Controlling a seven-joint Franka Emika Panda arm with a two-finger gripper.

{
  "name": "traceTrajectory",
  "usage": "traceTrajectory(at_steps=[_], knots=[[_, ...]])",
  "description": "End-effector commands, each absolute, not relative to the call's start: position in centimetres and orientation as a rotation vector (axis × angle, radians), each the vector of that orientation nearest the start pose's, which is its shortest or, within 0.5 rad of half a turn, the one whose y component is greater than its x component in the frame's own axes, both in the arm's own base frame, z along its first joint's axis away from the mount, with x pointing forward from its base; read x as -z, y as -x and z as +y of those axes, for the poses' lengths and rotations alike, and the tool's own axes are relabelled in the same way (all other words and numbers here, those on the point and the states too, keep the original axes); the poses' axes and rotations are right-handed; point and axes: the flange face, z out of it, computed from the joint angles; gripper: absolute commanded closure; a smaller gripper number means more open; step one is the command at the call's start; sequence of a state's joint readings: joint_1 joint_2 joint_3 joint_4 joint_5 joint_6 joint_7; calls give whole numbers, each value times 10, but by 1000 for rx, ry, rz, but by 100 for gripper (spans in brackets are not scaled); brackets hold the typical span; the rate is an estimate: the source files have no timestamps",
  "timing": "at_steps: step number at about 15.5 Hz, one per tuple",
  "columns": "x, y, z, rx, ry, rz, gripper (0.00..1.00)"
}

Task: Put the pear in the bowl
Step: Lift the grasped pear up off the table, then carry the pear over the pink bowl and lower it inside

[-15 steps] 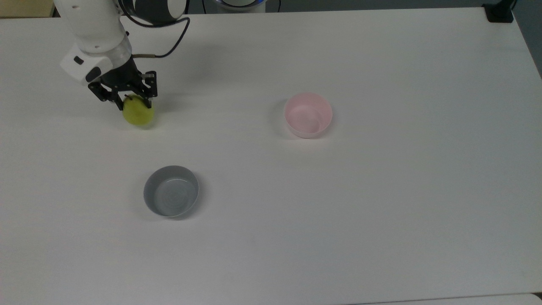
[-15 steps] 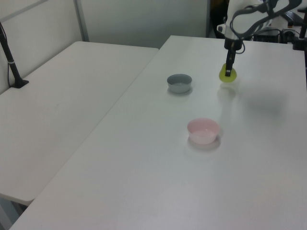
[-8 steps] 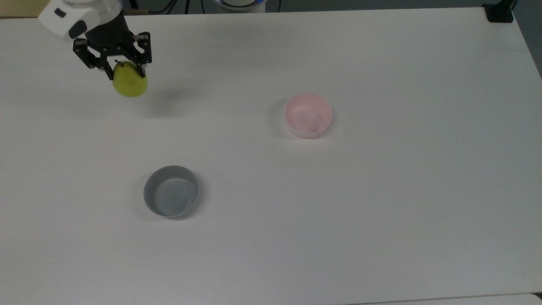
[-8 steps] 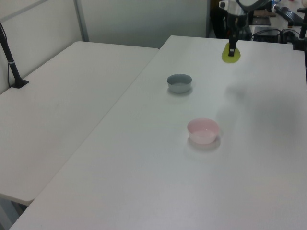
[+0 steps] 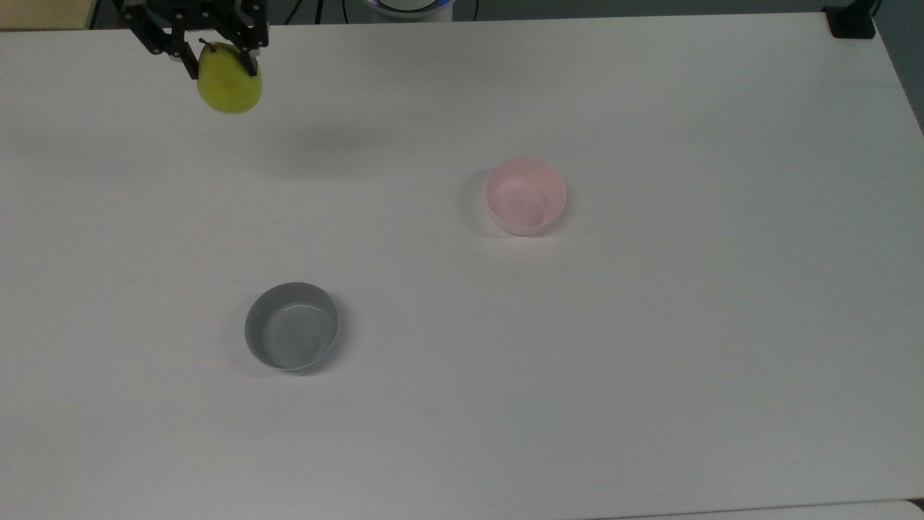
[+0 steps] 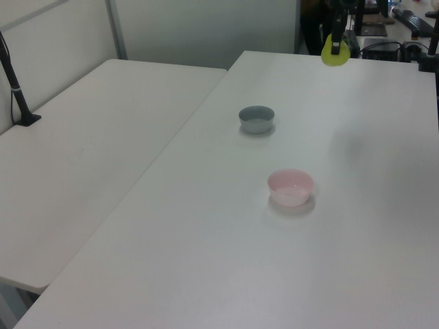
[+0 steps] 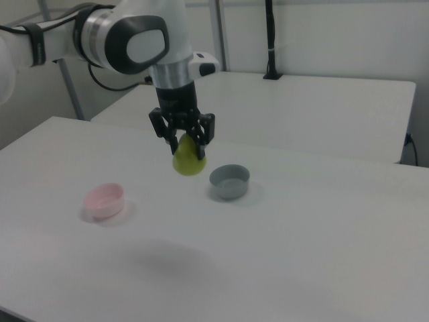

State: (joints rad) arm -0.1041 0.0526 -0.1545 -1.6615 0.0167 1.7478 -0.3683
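The yellow-green pear (image 5: pixel 229 88) (image 6: pixel 334 55) (image 7: pixel 188 161) hangs well above the table, held by its top end in my gripper (image 5: pixel 216 59) (image 7: pixel 185 142), which is shut on it. It sits at the top view's upper left edge. The pale pink bowl (image 5: pixel 525 196) (image 6: pixel 290 187) (image 7: pixel 104 200) stands upright on the white table, far from the pear, right of it and lower in the top view. In the right view the pear hangs between the pink bowl and a grey one, high over the table.
A grey bowl (image 5: pixel 291 336) (image 6: pixel 256 118) (image 7: pixel 229 181) stands on the white table (image 5: pixel 650 325), to the top view's lower left of the pink bowl. A second table (image 6: pixel 82 157) adjoins at the left view's left, with a black post (image 6: pixel 15 86) on it.
The gripper has lifted the pear off the table and carried it upward, toward the top view's upper edge. Both bowls have stayed in place.
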Motion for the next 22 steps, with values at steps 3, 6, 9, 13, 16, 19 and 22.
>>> traceTrajectory(at_steps=[3,6,9,13,16,19,22], knots=[[-603,-557,-73,109,3131,-149,89],[-610,-558,-29,137,3059,-177,89],[-605,-559,-1,128,3028,-200,89],[-563,-561,59,120,2996,-252,89],[-526,-566,92,117,2998,-286,89],[-486,-566,122,85,2999,-337,89],[-450,-578,144,91,3007,-317,89]])
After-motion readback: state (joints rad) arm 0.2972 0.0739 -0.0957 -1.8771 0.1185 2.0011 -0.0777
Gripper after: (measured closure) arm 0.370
